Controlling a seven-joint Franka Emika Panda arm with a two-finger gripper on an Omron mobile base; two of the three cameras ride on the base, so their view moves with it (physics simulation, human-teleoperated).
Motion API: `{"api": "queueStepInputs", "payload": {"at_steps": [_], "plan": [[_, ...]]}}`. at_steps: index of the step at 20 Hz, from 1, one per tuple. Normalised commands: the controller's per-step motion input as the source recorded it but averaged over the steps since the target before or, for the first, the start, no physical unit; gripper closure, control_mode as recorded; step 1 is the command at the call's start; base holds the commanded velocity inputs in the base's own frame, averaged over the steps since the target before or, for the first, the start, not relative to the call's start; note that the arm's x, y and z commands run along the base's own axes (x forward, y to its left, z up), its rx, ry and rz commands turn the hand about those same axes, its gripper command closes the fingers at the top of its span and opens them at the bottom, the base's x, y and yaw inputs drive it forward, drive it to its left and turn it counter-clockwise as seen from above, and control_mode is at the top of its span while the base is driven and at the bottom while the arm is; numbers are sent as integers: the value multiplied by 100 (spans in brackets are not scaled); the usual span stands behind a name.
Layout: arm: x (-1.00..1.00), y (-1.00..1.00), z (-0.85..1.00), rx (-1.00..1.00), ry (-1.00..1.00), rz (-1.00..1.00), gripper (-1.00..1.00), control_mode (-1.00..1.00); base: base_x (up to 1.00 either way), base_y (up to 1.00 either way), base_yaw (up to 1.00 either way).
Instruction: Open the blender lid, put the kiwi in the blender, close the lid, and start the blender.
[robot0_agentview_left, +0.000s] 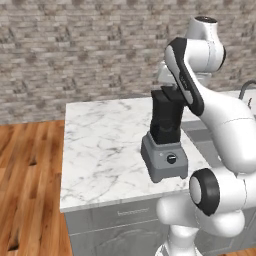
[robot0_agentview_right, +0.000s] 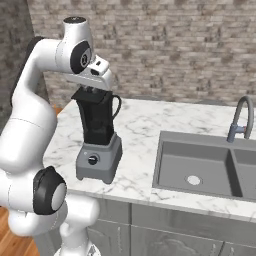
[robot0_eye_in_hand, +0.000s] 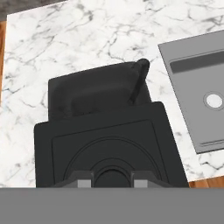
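Observation:
The blender stands on the marble counter, with a grey sloped base (robot0_agentview_left: 165, 161) carrying a round dark knob (robot0_agentview_left: 171, 159) and a tall black jar (robot0_agentview_right: 97, 120) on top. My gripper (robot0_eye_in_hand: 111, 180) hangs right above the jar's top (robot0_agentview_right: 92, 89). It is shut on the round centre knob of the blender lid (robot0_eye_in_hand: 105, 140), a flat black square slab. In the hand view the lid lies close under the hand and shifted off the jar (robot0_eye_in_hand: 89, 94), whose dark mouth and side handle (robot0_eye_in_hand: 139, 81) show beyond it. The kiwi is out of view.
A grey double sink (robot0_agentview_right: 200, 165) with a curved tap (robot0_agentview_right: 240, 117) is sunk into the counter right of the blender. Bare marble (robot0_agentview_left: 105, 150) spreads to the blender's left. A brick wall stands behind, and wooden floor (robot0_agentview_left: 30, 165) lies left of the counter.

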Motion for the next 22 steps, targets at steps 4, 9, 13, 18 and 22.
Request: {"api": "queueStepInputs", "payload": {"at_steps": [4, 9, 13, 18, 22], "plan": [[23, -3, -12, 0, 0, 0, 100, -100, 0, 0, 0], [27, 0, -1, 0, 0, 0, 100, -100, 0, 0, 0], [28, 0, 0, 0, 0, 0, 100, -100, 0, 0, 0], [29, 4, -3, -1, 2, 0, 100, -100, 0, 0, 0], [21, 6, -3, -1, 1, 0, 100, -100, 0, 0, 0]]}}
